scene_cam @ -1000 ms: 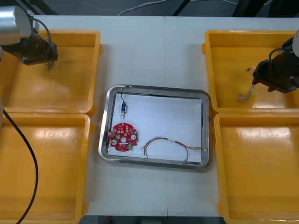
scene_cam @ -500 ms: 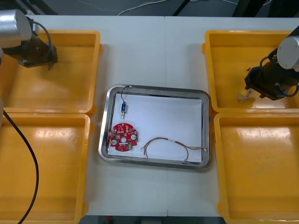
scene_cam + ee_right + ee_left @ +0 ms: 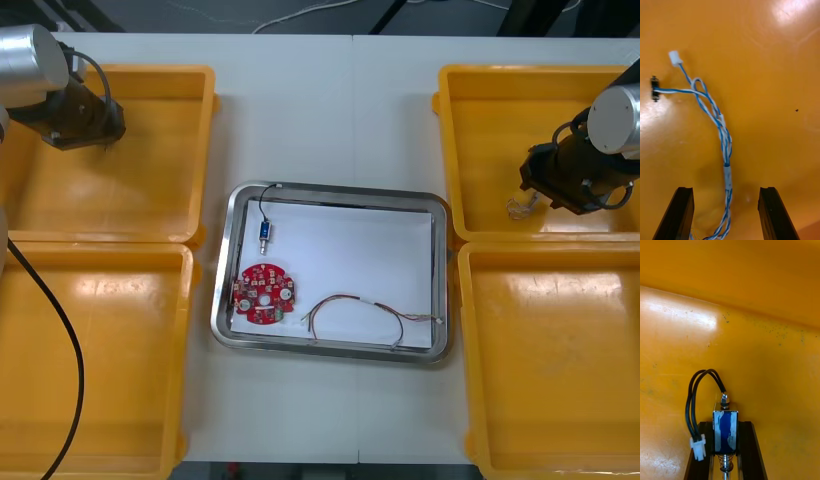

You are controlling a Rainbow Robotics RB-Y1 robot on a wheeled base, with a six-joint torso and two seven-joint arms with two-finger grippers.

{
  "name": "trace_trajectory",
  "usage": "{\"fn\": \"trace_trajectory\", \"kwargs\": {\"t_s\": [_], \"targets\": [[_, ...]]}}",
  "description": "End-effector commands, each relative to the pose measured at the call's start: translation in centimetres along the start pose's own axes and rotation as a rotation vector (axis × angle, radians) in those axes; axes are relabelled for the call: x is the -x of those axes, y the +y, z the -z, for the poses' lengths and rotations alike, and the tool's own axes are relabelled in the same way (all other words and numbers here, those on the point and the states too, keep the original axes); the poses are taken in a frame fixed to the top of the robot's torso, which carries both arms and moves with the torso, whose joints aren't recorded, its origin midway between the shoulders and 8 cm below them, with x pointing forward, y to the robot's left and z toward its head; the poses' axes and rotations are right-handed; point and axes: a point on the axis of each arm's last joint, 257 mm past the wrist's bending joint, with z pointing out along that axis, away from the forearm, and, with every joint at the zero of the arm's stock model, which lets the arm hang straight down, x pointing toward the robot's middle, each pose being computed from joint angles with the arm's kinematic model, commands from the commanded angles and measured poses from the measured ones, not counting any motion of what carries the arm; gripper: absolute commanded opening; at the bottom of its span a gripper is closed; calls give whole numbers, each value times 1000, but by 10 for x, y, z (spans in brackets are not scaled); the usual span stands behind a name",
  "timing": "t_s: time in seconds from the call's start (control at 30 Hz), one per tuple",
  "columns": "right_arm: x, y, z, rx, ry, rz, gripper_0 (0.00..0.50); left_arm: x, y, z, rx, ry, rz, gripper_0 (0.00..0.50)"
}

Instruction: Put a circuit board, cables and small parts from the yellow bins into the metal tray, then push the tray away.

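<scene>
My left gripper [image 3: 106,130] is low in the far left yellow bin [image 3: 150,190]. In the left wrist view its fingers [image 3: 747,450] are shut on a small metal part [image 3: 725,431] with a blue body, a black cable loop [image 3: 696,397] and a white plug. My right gripper [image 3: 528,186] hangs in the far right yellow bin [image 3: 480,120], open, with a twisted blue and white cable [image 3: 724,150] lying on the bin floor between its fingers [image 3: 679,213]. The metal tray [image 3: 330,352] holds a round red circuit board [image 3: 263,293], a second small part [image 3: 263,231] and a red and yellow cable [image 3: 360,308].
Two more yellow bins sit at the near left [image 3: 100,360] and near right [image 3: 560,360]. A black hose [image 3: 60,330] from the left arm crosses the near left bin. The tray stands on the white table [image 3: 330,130] between the bins.
The left gripper's fingers have closed on the small part in the far left bin. The right gripper has shifted a little left over the blue and white cable.
</scene>
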Motion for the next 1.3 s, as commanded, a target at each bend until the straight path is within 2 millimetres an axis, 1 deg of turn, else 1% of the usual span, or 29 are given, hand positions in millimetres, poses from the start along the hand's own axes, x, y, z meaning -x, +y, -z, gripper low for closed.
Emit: {"fn": "trace_trajectory", "kwargs": {"t_s": [0.03, 0.17, 0.27, 0.33, 0.37, 0.43, 0.7, 0.73, 0.77, 0.8, 0.83, 0.87, 0.9, 0.93, 0.97, 1.03, 1.07, 1.1, 1.17, 1.2, 1.3], "targets": [[9, 10, 3, 28, 11, 36, 500, 32, -32, 18, -49, -61, -139, 0], [7, 8, 1, 24, 17, 41, 498, 28, -32, 21, -56, -38, -148, 0], [6, 10, 1, 27, 20, 44, 497, 25, -32, 32, -72, -11, -154, 0], [6, 11, 1, 28, 19, 45, 495, 22, -31, 46, -70, 15, -174, 0], [5, 12, 0, 30, 21, 45, 493, 20, -30, 49, -69, 24, -180, 0], [4, 11, -1, 27, 22, 48, 487, 17, -27, 66, -67, 47, -193, 0], [1, 15, -2, 31, 25, 66, 454, 1, -21, 107, -48, 108, -229, 0], [1, 16, -2, 36, 24, 68, 412, -3, -20, 113, -43, 118, -231, 0], [1, 16, -2, 35, 22, 72, 338, -6, -19, 119, -35, 123, -234, 0], [1, 16, -3, 33, 22, 77, 294, -8, -18, 122, -33, 125, -231, 0], [1, 16, -3, 33, 21, 82, 218, -12, -19, 128, -27, 131, -215, 0], [1, 16, -3, 29, 19, 86, 180, -13, -20, 132, -25, 130, -213, 0], [1, 16, -4, 27, 16, 93, 112, -19, -21, 138, -24, 137, -203, 0], [2, 15, -4, 25, 13, 96, 68, -23, -22, 144, -24, 141, -197, 0], [2, 15, -4, 23, 12, 98, 53, -27, -24, 146, -24, 147, -196, 0], [2, 15, -4, 25, 13, 102, 14, -38, -28, 160, -25, 161, -189, 0], [2, 15, -4, 25, 13, 104, 8, -42, -28, 163, -27, 166, -185, 0], [4, 15, -3, 25, 9, 109, 0, -42, -35, 169, -39, 151, -179, 0], [9, 17, 2, 26, 1, 135, 0, -41, -46, 179, -65, 108, -168, 0], [10, 17, 3, 24, -1, 149, 0, -40, -48, 182, -70, 98, -165, 0], [20, 18, 15, 12, -6, 219, 0, -45, -62, 192, -100, 62, -159, 0]]}}
